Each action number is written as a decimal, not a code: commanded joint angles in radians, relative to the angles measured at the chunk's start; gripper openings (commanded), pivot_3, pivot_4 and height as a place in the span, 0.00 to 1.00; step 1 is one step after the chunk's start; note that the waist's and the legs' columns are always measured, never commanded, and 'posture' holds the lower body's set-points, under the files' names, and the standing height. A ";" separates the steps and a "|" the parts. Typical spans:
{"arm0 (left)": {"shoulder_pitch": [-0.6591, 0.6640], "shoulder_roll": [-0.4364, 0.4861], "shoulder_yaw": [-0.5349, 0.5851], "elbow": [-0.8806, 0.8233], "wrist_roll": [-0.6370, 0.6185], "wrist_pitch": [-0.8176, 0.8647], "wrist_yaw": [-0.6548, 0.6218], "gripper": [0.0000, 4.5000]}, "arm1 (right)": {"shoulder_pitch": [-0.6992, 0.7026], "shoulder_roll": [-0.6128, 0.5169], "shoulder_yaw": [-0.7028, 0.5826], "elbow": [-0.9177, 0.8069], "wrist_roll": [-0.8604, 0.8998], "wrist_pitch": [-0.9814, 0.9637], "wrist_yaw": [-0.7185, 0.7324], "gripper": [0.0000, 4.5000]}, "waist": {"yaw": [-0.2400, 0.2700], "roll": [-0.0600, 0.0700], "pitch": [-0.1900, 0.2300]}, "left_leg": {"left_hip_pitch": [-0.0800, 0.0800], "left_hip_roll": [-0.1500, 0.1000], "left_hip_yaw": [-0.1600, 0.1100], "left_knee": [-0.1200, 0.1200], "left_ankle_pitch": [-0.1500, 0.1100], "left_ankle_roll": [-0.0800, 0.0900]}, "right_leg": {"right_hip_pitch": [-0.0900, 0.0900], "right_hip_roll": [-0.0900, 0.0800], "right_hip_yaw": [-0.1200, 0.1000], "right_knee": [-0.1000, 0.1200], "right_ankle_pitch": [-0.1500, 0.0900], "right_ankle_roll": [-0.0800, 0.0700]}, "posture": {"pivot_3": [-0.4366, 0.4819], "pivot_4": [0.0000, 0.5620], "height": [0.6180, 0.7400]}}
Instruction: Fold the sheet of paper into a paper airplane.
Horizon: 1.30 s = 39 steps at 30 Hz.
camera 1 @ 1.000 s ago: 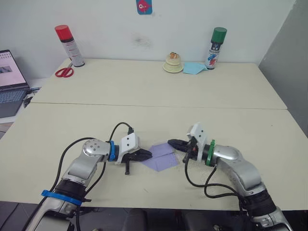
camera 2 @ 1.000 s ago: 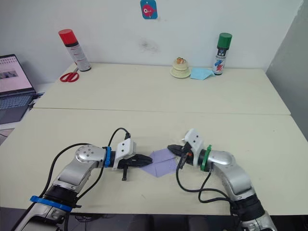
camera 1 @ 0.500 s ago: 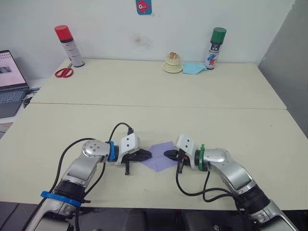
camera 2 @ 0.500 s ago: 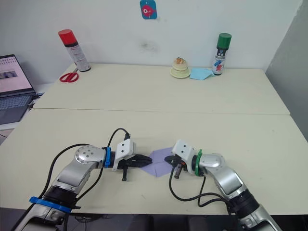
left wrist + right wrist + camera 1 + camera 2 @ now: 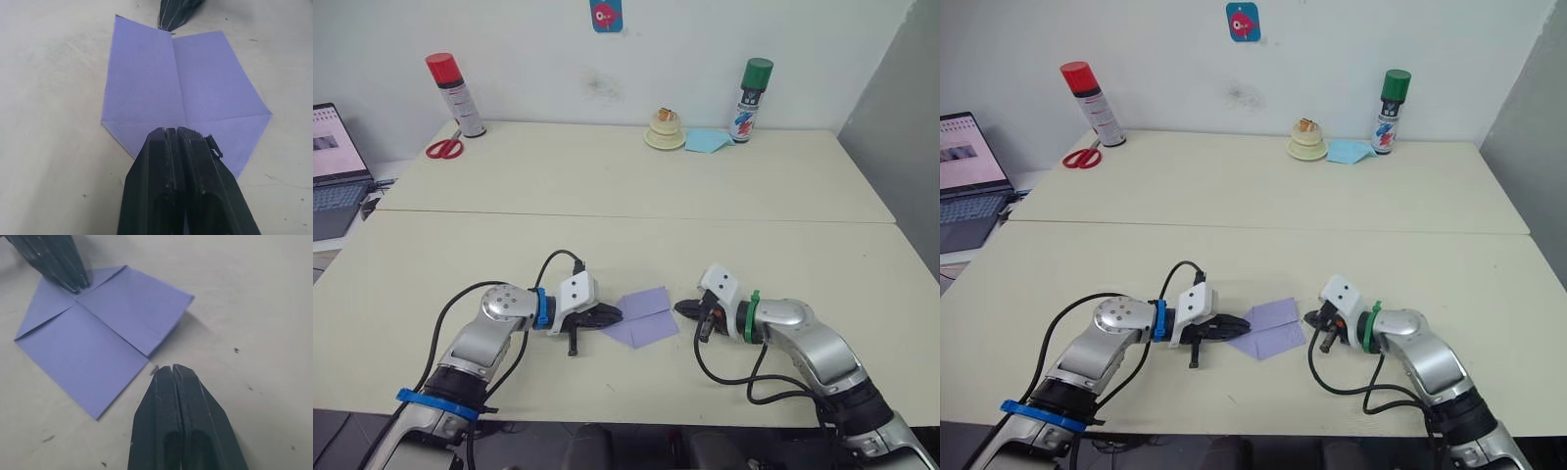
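The sheet of paper [image 5: 644, 315] lies flat near the table's front edge. It is lavender, with a centre crease and two corners folded in to a point on its left end [image 5: 186, 83]. My left gripper [image 5: 617, 314] is shut, and its tips [image 5: 172, 131] rest on that pointed end. My right gripper [image 5: 679, 307] is shut too. Its tips [image 5: 169, 368] sit on the table just off the paper's right edge, touching nothing. The far right corner of the paper [image 5: 166, 298] lifts slightly off the table.
At the back of the table stand a red-capped spray can [image 5: 453, 93], red scissors [image 5: 443, 147], a cream round object [image 5: 665, 127], a light blue paper [image 5: 708, 139] and a green-capped spray can [image 5: 751, 98]. A laptop [image 5: 333, 166] sits off the left edge.
My right gripper slid left onto the paper half a second ago, then drew back right off its edge. The left gripper has stayed on the pointed end.
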 commanded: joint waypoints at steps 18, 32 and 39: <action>0.087 0.022 -0.037 -0.002 0.052 0.025 0.006 0.08 | -0.110 0.130 0.207 0.213 -0.152 -0.213 0.011 0.00 | -0.008 0.000 0.002 | 0.002 0.002 0.001 -0.001 0.000 0.000 | -0.001 0.002 0.000 0.001 0.000 0.000 | 0.48 0.27 0.98; 0.205 0.120 0.069 0.044 0.019 0.062 0.043 0.08 | -0.108 0.127 0.227 0.241 -0.176 -0.188 -0.002 0.00 | -0.032 0.001 0.000 | 0.011 0.004 0.002 -0.007 0.000 0.000 | 0.001 0.001 0.001 0.002 -0.002 -0.005 | 0.48 0.27 0.98; 0.303 0.198 0.139 -0.005 -0.025 0.070 0.033 0.08 | -0.107 0.131 0.222 0.230 -0.179 -0.169 -0.008 0.00 | -0.032 0.002 -0.001 | 0.019 0.004 0.002 -0.016 0.000 0.000 | 0.000 0.001 0.003 0.002 -0.006 -0.012 | 0.48 0.27 0.98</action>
